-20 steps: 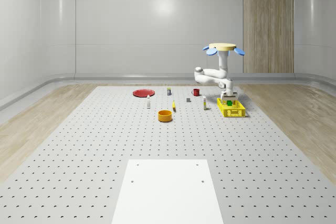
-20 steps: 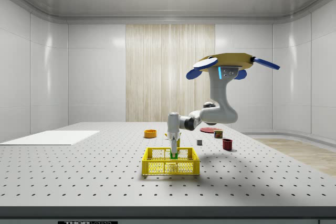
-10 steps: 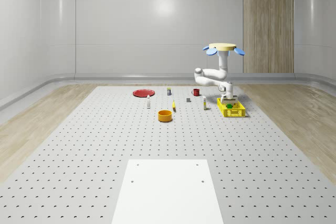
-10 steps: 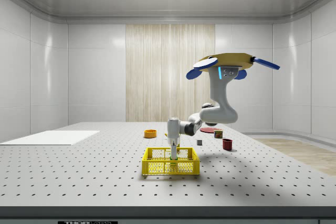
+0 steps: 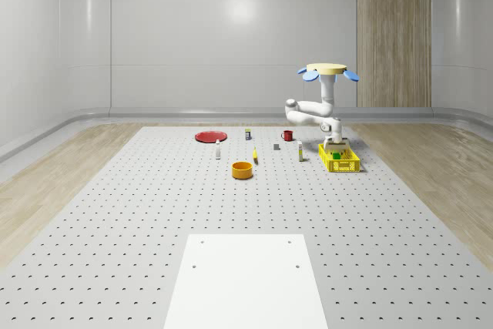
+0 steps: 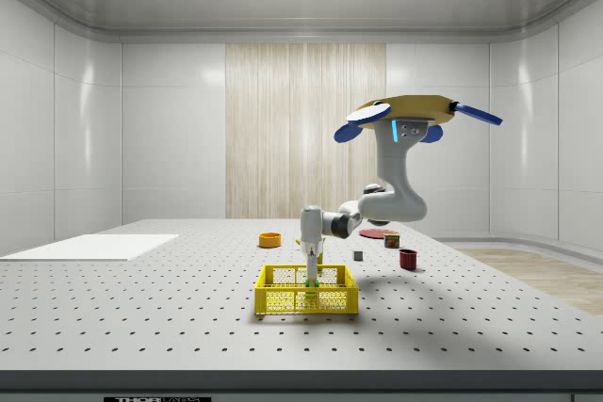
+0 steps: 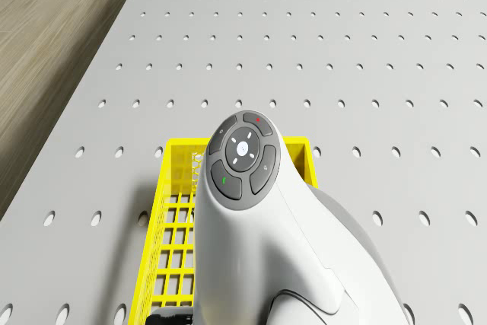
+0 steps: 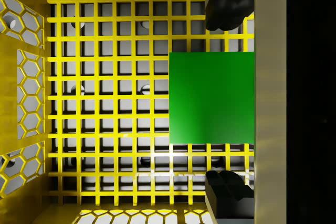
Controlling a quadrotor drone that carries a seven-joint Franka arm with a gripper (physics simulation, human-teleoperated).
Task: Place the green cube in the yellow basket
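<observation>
Both fingers point(image 8: 226, 11) apart beside green cube point(image 8: 211, 97) in yellow basket point(image 8: 31, 98); drone point(image 6: 407, 110) hovers nearby.

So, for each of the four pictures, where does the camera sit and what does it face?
Whole-scene view: high at the table's near end, facing the hovering drone, arm and yellow basket.
Side view: beside the table, higher than the basket; drone, arm and tool show.
Drone view: on the drone, looking down its arm onto the basket.
Wrist view: looking along the tool at the green cube.
All four share the basket.
</observation>
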